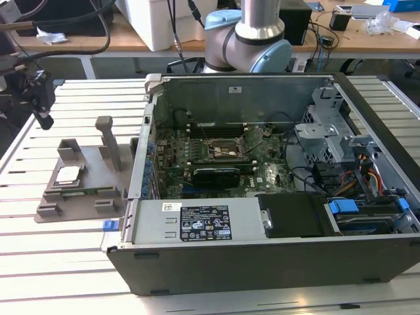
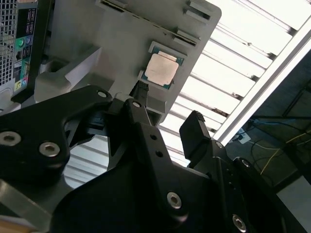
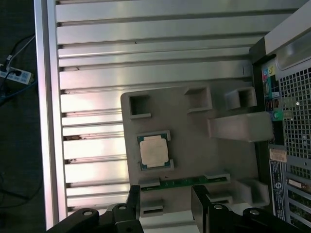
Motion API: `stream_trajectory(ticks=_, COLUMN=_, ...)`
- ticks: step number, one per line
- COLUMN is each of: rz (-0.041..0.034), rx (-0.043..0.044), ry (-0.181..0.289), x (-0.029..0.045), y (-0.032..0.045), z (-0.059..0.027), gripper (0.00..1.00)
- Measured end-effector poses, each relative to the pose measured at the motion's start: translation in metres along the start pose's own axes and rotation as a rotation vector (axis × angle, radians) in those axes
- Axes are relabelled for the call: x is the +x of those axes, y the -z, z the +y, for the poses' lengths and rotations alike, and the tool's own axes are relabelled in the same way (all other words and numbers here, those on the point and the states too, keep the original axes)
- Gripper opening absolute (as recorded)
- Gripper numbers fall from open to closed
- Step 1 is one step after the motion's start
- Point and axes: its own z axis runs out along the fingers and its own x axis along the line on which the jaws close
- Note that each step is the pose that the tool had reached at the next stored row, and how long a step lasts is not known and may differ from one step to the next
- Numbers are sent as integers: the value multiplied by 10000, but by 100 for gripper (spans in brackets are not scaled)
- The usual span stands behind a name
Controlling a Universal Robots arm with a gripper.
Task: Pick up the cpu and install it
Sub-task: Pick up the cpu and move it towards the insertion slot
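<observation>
I hang over a table [image 1: 65, 262] made of long silver slats. On it, at the exterior view's left, sits a grey tray [image 1: 85, 203], and just beside the tray stands a big open computer box [image 1: 262, 269]. Far behind the table are wooden desks [image 1: 348, 34]. In the first wrist view the dark floor [image 3: 19, 145] shows past the table, with a white plug strip [image 3: 15, 75] lying on it. The cpu [image 3: 154, 151] lies flat in a square seat in the tray, shiny side up. My pincer [image 3: 167, 206] is half open and holds nothing. Its two black fingers [image 3: 133, 201] are over the tray's edge, near the cpu but not touching it. A thin green strip [image 3: 189, 181] lies in the tray between my fingers and the cpu. A raised rail [image 3: 46, 121] runs along the table's edge. Between that rail and the tray the slats are bare, so there is open room on that side. On the other side the wall of the computer box stands close to the tray, and a tall post [image 1: 108, 141] rises from the tray there, so that side is tight.
</observation>
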Motion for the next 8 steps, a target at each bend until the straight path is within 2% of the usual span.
stream_trajectory(ticks=8, rz=0, rx=1, ry=1, x=2, y=-77, z=-3, gripper=54)
